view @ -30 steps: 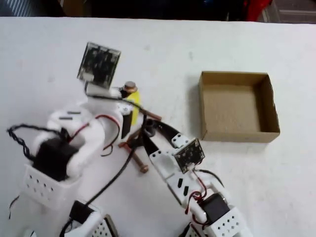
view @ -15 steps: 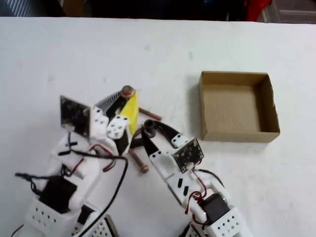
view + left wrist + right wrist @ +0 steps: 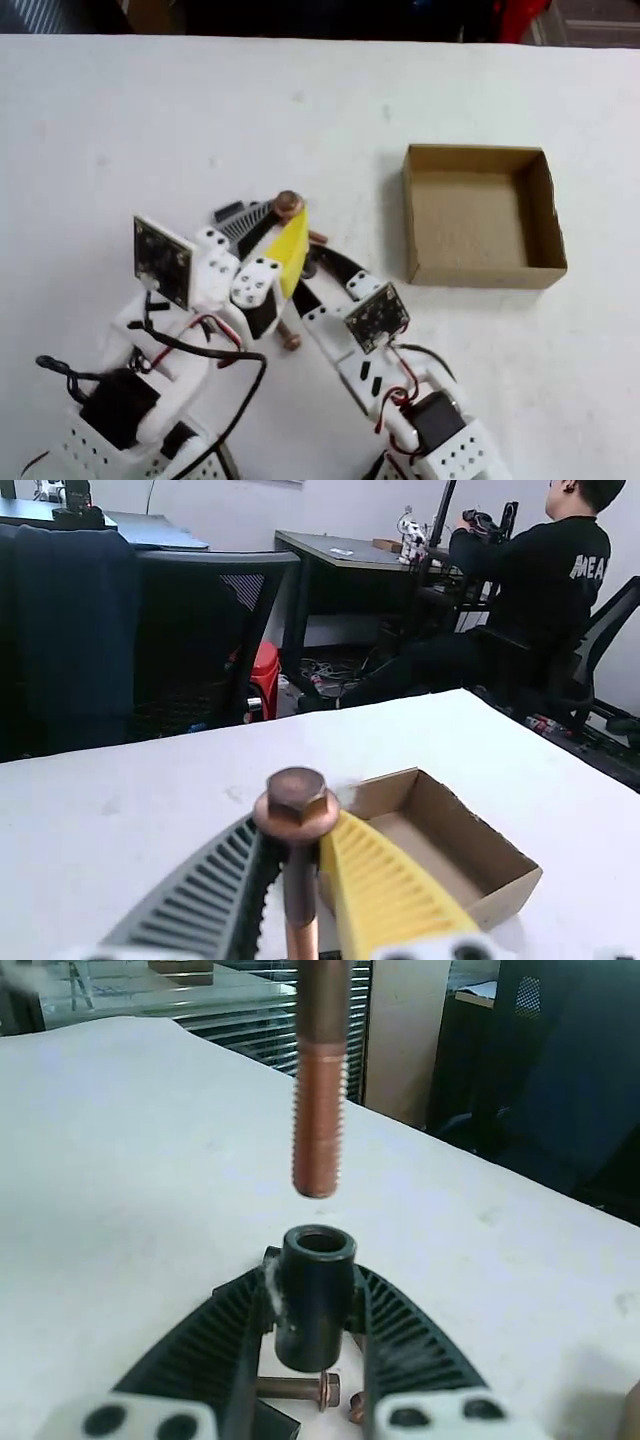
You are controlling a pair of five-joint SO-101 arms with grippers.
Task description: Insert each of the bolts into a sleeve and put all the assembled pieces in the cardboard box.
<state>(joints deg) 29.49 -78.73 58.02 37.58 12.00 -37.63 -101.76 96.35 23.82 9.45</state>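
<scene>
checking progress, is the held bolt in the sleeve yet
Out. The bolt tip hangs above the open sleeve, a gap between them.

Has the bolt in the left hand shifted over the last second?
Yes. The bolt has moved nearer the cardboard box, now hanging just above the sleeve.

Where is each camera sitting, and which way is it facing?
High view: fixed above the table, looking down on both arms, the left gripper holding a bolt, the right gripper, the box.
Left wrist view: on the left wrist, facing towards the box; its grey and yellow fingers grip the bolt.
Right wrist view: on the right wrist, facing across the table; its black fingers hold a sleeve upright under the bolt.
Shared: the bolt, in all three; the box, in two.
</scene>
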